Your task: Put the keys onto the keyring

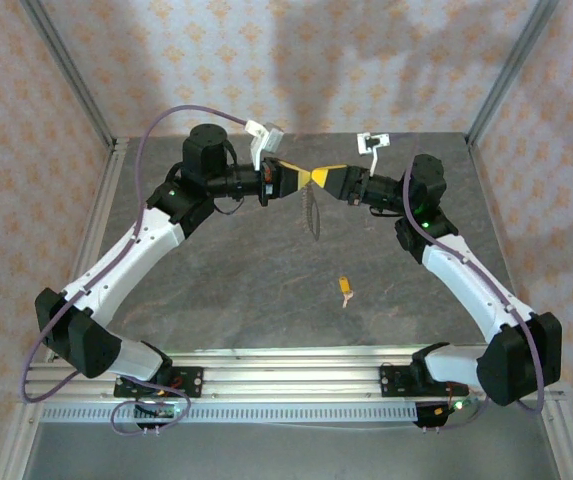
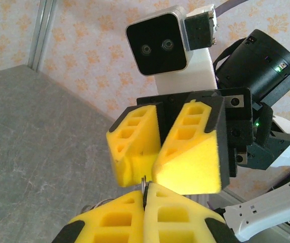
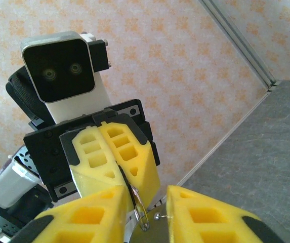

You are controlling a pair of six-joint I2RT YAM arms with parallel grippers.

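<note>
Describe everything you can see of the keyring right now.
The keyring is a thin, pale wire loop, metal by its look, with small pieces along it. It is held above the table, its top pinched in the seam of the shut left gripper; the rest hangs below the fingertips in the top view. Its upper end sits in the gap between the right gripper's open fingers; whether they touch it cannot be told.
</note>
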